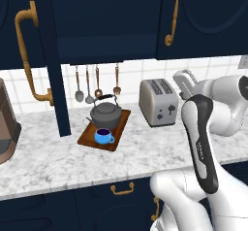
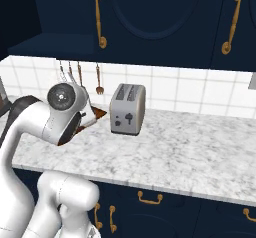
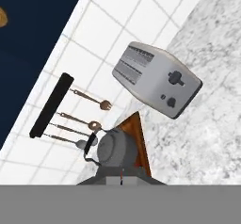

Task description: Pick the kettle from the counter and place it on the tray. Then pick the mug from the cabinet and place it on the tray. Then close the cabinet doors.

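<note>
Jaws: state cannot be told; the fingertips are not clear in the hand view, and the base views show the arm's links without showing how the jaws stand.
Left base view, kettle: dark grey kettle (image 1: 106, 113) stands on the reddish-brown tray (image 1: 123, 122), toward its back.
Left base view, mug: blue mug (image 1: 103, 136) sits on the tray's front end, just before the kettle.
Left base view, cabinet: left cabinet door (image 1: 46, 55) swung open, edge toward the camera; inner shelf bare.
Left base view, worktop: marbled worktop (image 1: 58, 159) also carries a silver toaster (image 1: 158, 102).
Right base view: toaster (image 2: 128, 109) right of the arm.
Hand view: kettle (image 3: 114, 148) and toaster (image 3: 157, 79) below a utensil rail (image 3: 52, 105).
Step, judged: both placements look done; door closing remains.
Next move, judged: reach the open door's outer face and push it shut, clear of the kettle handle.
</note>
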